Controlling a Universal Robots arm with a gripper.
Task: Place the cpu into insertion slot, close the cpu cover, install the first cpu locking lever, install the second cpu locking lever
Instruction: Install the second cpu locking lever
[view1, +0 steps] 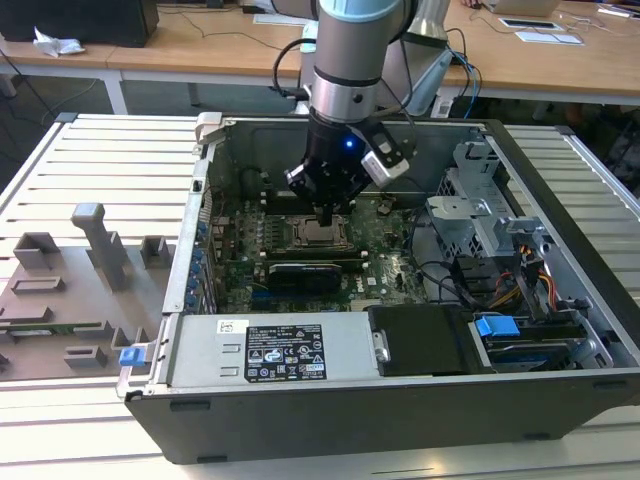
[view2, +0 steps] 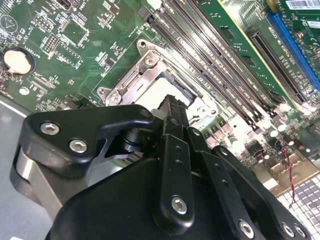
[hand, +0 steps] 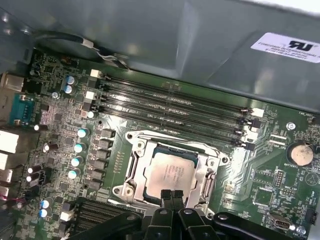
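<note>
Slatted grey worktop (view1: 100, 150), upper left of the exterior view, carrying an open computer case (view1: 330, 400) at centre frame.

Item 1, pincer (view1: 325, 212): I hold it low over the green motherboard (hand: 280, 185), just above centre of the exterior view. In the first wrist view its fingertips (hand: 166, 194) sit pressed together at lower centre, nothing between them, touching or almost touching the near edge of the chip.

Item 2, cpu (hand: 170, 172): dull silver square, lying flat and level inside the insertion slot (hand: 131, 172), centre of the first wrist view. Placement looks done to me.

Item 3, cpu cover (hand: 207, 172): the silver frame lies down around the chip.

Item 4, memory slots (hand: 170, 107): long dark rows just beyond the socket.

Step in hand, as I judge it: cover and levers. That calls for a light push from shut tips on thin metal, clear of the chip's top.
</note>
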